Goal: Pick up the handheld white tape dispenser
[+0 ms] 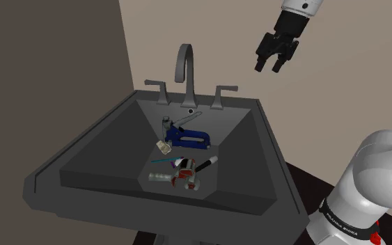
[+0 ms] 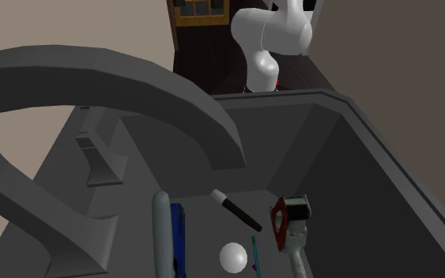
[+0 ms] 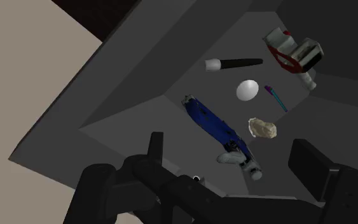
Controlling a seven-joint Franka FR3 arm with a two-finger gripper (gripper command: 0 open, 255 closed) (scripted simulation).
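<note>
Shoulder view shows the dispenser (image 1: 186,171) lying on the floor of the sink (image 1: 90,143), by its near wall and beside a black marker (image 1: 205,164). A blue stapler (image 1: 187,134) lies behind it, toward the faucet (image 1: 185,66). The gripper (image 1: 269,67) hangs high, right of the faucet, fingers apart and holding nothing.

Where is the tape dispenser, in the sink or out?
In: the tape dispenser lies on the sink floor; the open hand hangs above.
</note>
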